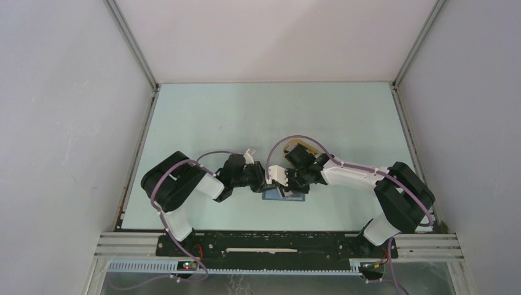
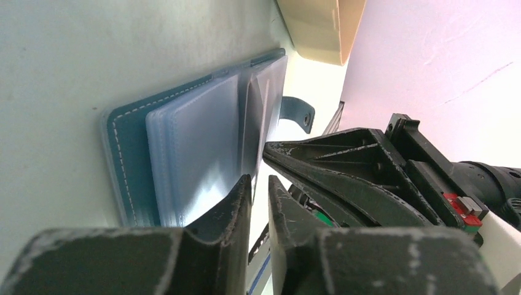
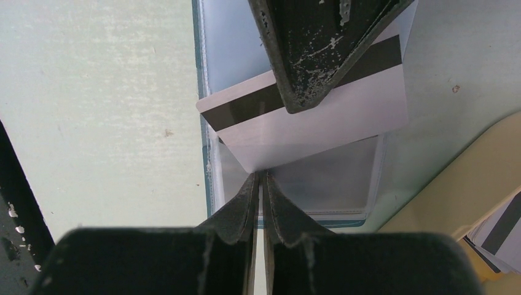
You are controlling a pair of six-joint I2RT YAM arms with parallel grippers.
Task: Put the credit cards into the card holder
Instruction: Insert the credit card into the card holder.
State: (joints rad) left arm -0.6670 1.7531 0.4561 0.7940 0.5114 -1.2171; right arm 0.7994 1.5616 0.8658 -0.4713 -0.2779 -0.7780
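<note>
Over a pale green table (image 1: 203, 123), walled in white: left arm (image 1: 184, 184) and right arm (image 1: 381, 181) folded inward, meeting nose to nose near the front edge, presumably because slotting a thin card takes one tool to steady and one to steer.

Behind the right arm, half hidden from above, a beige tray (image 3: 442, 200), set close as the supply, with more credit cards (image 3: 499, 238) lying inside.

Just beside the tray, flat on the table and spread open: the card holder (image 2: 132, 157), teal cover down and clear pockets up, so as to offer a pocket mouth.

Across those pockets, askew and with only a corner yet inside one of them, one whitish-grey card (image 3: 344, 120) with a dark stripe.

On top of that card, reaching in from the left side, the left gripper (image 2: 259, 179), fingers drawn near with a narrow slit between (cannot tell whether pinching the card or merely pinning it down).

At the card's near corner, the right gripper (image 3: 262, 177), tips pressed together with nothing seen between them, seemingly placed to nudge the corner further into the pocket rather than to carry.

Smallest of all, the snap tab (image 2: 300, 114), jutting from the holder's edge, unfastened.
</note>
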